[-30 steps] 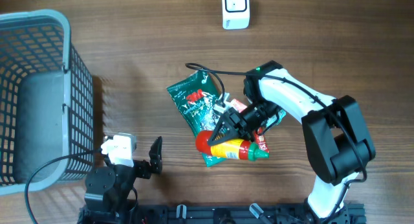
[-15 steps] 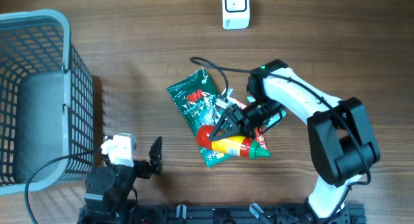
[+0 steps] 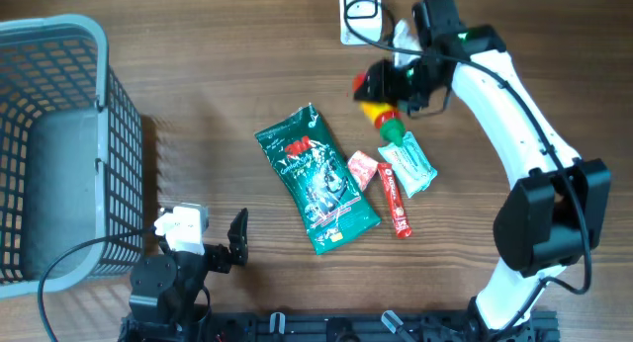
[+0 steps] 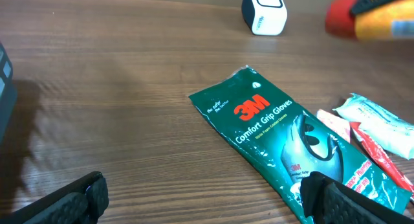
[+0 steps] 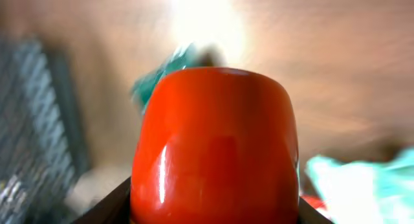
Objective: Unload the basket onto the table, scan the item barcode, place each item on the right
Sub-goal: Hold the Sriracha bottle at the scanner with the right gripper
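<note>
Plastic, and probably light: the squeeze bottle (image 3: pixel 379 107), with its red base, yellow body and green cap, looks like a smooth, rounded container that could roll or slip in a narrow pinch. The yellow middle is likely the safest place to take it, where the body is widest and would give a little. The right gripper (image 3: pixel 404 80) is clamped on it near the red base, holding it off the table (image 3: pixel 198 95) at about 1 o'clock, just beside the white scanner (image 3: pixel 352 28), which stands at 12 o'clock.

The left gripper (image 3: pixel 226 245) rests with its jaws spread wide and holds nothing, down at 7 o'clock.

Much stays unclear. The barcode cannot be seen in any view, so whether it faces the scanner is unknown. The right wrist view is filled by the red base (image 5: pixel 217 140) and is blurred behind it (only a hint of green packet shows). Cable and arm cover part of the scanner from overhead, and the left wrist view cuts the bottle off at its edge.
</note>
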`<action>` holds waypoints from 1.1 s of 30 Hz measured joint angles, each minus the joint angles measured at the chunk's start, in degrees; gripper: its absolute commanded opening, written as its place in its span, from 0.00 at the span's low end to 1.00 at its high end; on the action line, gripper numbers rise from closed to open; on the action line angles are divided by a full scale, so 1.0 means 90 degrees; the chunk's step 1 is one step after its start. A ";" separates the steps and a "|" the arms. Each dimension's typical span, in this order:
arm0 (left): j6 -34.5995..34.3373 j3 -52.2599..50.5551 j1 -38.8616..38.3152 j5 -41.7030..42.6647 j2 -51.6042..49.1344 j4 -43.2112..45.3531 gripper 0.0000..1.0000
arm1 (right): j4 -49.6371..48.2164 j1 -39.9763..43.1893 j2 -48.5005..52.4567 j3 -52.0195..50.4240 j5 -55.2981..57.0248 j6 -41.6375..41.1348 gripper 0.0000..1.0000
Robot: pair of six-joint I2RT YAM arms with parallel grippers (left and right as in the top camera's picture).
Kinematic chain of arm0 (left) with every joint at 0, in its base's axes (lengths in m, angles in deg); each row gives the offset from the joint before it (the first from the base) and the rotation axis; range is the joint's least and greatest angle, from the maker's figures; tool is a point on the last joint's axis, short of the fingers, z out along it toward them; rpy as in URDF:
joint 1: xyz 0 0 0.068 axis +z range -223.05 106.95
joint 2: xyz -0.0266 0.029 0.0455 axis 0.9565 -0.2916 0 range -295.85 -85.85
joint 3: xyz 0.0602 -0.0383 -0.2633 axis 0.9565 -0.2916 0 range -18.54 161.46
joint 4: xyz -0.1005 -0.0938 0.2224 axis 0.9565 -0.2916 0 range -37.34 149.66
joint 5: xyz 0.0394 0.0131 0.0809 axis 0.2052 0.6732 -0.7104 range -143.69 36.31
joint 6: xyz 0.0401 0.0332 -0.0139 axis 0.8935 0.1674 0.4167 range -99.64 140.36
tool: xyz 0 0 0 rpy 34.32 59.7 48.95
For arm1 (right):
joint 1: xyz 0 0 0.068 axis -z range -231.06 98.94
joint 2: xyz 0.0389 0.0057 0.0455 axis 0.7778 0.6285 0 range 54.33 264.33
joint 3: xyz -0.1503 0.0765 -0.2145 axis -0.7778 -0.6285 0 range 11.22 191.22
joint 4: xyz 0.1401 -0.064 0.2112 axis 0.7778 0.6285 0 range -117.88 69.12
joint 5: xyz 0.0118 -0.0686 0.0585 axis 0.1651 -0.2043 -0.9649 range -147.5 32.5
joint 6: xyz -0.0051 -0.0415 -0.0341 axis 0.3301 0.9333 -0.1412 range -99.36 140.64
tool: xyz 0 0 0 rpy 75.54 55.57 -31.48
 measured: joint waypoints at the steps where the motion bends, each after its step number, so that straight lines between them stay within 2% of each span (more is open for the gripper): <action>1: 0.0000 0.0000 0.0000 0.0000 0.0000 0.0002 1.00 | -0.0180 0.0000 -0.0005 0.0034 0.0576 -0.0313 0.37; 3: 0.0000 0.0000 0.0000 0.0000 0.0000 0.0002 1.00 | -0.0571 0.0002 -0.0005 0.0036 0.1447 -0.0821 0.37; 7: 0.0000 0.0000 0.0000 0.0000 0.0000 0.0002 1.00 | -0.1923 0.0007 0.0022 0.0051 0.2263 -0.1219 0.35; 12: 0.0000 0.0000 0.0000 0.0000 -0.0005 0.0000 1.00 | -0.2858 0.0007 0.1083 0.1073 0.2939 -0.1321 0.35; 17: 0.0000 0.0000 0.0000 0.0000 -0.0005 0.0005 1.00 | -0.3019 0.0002 0.2548 0.2703 0.3463 -0.1173 0.36; 21: 0.0000 0.0000 0.0000 0.0000 -0.0005 0.0002 1.00 | -0.3322 0.0002 0.3223 0.3410 0.3881 -0.1086 0.36; 29: 0.0000 0.0000 0.0000 0.0000 -0.0005 0.0002 1.00 | -0.4403 -0.0228 0.3492 0.3643 0.4228 -0.0903 0.36; 33: 0.0000 0.0000 0.0000 0.0000 -0.0005 0.0002 1.00 | -0.4187 -0.0442 0.3667 0.3665 0.4269 -0.0894 0.37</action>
